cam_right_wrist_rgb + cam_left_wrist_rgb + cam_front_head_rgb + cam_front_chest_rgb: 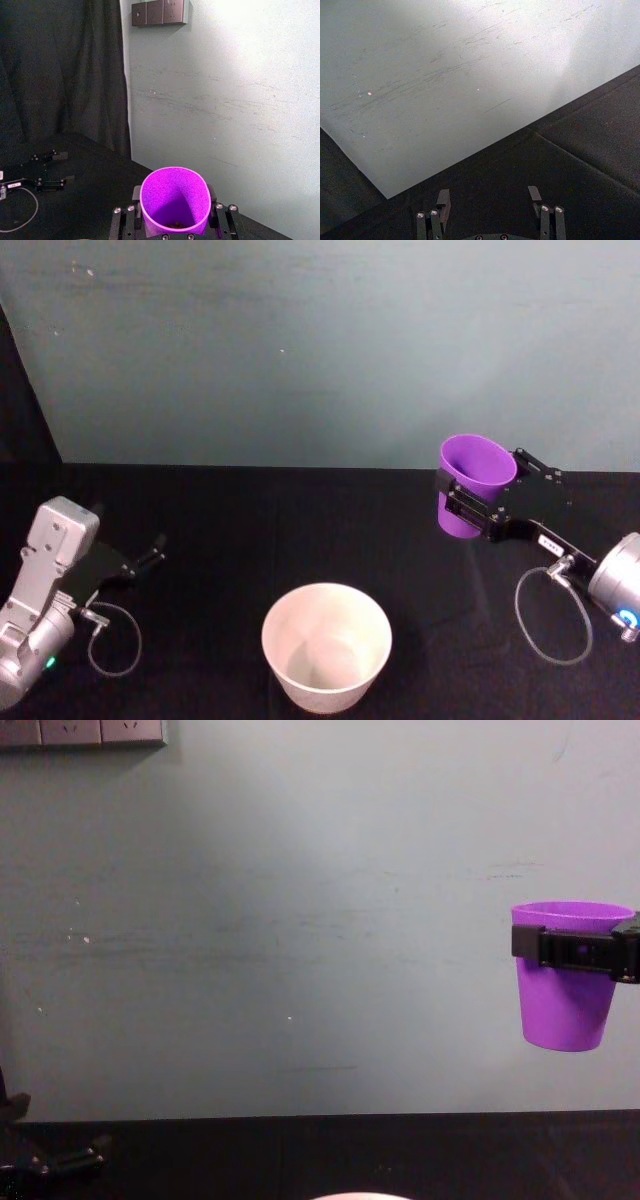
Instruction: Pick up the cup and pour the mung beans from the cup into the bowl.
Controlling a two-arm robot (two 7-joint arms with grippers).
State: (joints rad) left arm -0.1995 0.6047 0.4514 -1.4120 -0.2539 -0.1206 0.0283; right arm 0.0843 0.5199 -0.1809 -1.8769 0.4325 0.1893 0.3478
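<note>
Two arms, right one working.

Head: right gripper (462,508) is clamped round the cup (480,468) just under its rim. Cup is airborne, mouth up. Bowl (322,695) sits below and to that gripper's left, well apart. Left gripper (150,552) is parked low, far from the cup.

Left wrist: left jaws wide, nothing between them.

Right wrist: beans (175,224) lie at the cup's bottom.

Chest: cup axis is vertical, bowl is down-left of the gripper.

My read: carry left over the bowl, then tip.
</note>
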